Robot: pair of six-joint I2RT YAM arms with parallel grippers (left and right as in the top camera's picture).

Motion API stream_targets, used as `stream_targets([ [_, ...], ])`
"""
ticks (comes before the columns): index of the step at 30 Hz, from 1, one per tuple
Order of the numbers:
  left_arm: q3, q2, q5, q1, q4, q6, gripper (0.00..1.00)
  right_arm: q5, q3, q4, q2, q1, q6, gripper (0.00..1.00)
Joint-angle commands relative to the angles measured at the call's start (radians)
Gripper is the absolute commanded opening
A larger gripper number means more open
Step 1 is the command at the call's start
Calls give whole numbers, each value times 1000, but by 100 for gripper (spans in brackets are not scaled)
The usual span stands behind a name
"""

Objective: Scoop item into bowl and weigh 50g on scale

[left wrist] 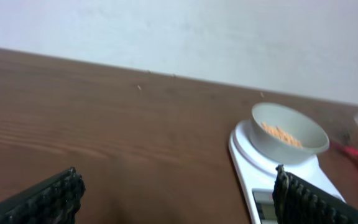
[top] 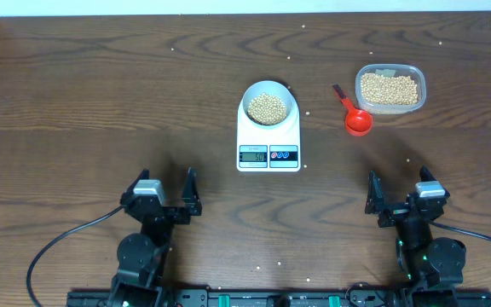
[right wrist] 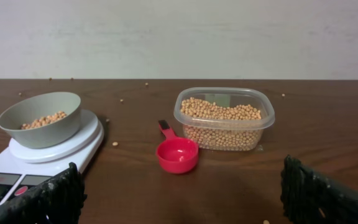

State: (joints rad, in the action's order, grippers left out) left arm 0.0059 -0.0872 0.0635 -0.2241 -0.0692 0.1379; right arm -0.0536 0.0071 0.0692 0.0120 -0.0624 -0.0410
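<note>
Beans [top: 267,108] are sitting in bowl [top: 285,92] on scale [top: 254,136], scoop [top: 356,120] lying by tub [top: 389,70]. Your left fingers [top: 191,189] and right fingers [top: 372,194] are hanging released, empty. Display unreadable; weight unconfirmed.

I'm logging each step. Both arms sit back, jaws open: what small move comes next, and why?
Probably the left gripper shifts slightly to the left, with the small red plastic scoop lying empty beside the clear plastic tub of tan beans. The pale round bowl on the white scale holds only a shallow layer, though its display is unreadable.
</note>
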Motion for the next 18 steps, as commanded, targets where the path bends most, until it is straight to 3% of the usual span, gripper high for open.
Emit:
stream_targets([
  [1, -2, 87, 62, 18, 25, 10, 99, 6, -2, 5, -7, -3, -3, 99],
  [18, -2, 86, 76, 90, 133, -6, 99, 6, -2, 5, -7, -3, -3, 99],
])
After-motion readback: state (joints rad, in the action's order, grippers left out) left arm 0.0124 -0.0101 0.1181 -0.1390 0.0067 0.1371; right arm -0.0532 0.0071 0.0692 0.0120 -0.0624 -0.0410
